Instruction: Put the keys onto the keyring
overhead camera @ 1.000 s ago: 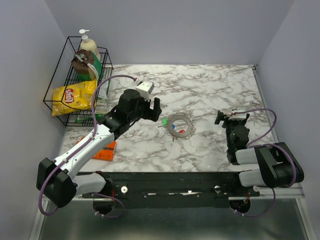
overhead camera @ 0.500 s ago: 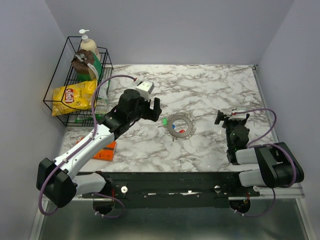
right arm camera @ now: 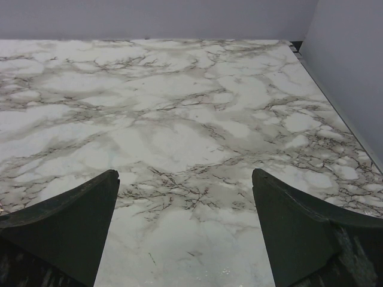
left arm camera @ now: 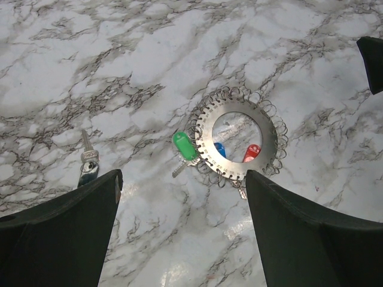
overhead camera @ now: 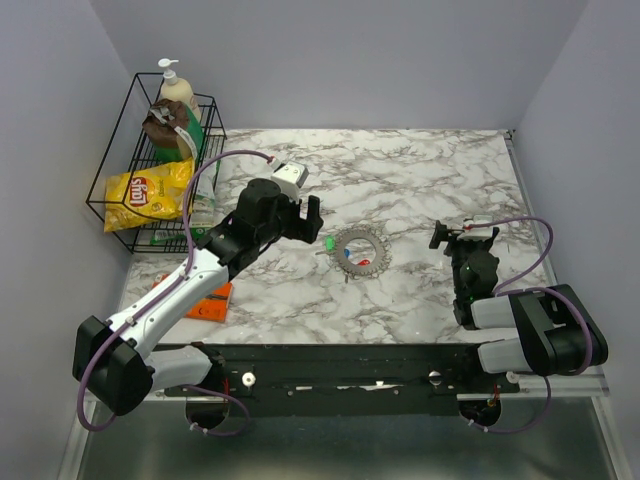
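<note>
The keyring (overhead camera: 360, 252) lies flat mid-table, a silver toothed ring (left arm camera: 270, 140) fringed with small wire loops. A green-headed key (left arm camera: 185, 146) sits at its left edge (overhead camera: 329, 243). Blue (left arm camera: 220, 149) and red (left arm camera: 252, 153) heads lie inside the ring's hole. A loose dark-headed key (left arm camera: 88, 167) lies further left in the left wrist view. My left gripper (overhead camera: 302, 220) hovers just left of the ring, open and empty (left arm camera: 182, 177). My right gripper (overhead camera: 462, 237) rests far to the right, open over bare marble (right arm camera: 184, 176).
A black wire basket (overhead camera: 120, 185) at the back left holds a yellow chips bag (overhead camera: 148, 192) and a pump bottle (overhead camera: 178, 95). An orange object (overhead camera: 212, 303) lies by the left arm. Walls close off the back and both sides.
</note>
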`<act>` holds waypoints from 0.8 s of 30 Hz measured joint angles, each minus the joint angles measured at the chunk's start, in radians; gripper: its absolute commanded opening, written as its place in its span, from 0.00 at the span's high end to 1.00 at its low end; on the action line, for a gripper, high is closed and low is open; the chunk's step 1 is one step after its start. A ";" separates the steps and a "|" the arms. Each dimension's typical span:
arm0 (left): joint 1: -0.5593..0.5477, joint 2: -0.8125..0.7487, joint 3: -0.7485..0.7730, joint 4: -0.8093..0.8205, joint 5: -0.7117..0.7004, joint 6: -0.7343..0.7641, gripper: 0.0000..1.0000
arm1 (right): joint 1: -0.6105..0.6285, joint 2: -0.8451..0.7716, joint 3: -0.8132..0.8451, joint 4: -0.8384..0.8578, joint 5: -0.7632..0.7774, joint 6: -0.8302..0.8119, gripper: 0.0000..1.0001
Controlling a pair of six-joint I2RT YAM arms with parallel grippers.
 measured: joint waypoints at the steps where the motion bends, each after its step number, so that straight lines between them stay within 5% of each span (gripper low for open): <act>1: 0.000 -0.001 -0.002 0.000 0.000 -0.001 0.07 | 0.000 0.000 0.000 0.000 0.000 0.000 0.00; 24: 0.000 -0.029 -0.039 0.002 0.024 -0.050 0.07 | -0.004 0.000 0.000 0.000 0.000 0.000 0.00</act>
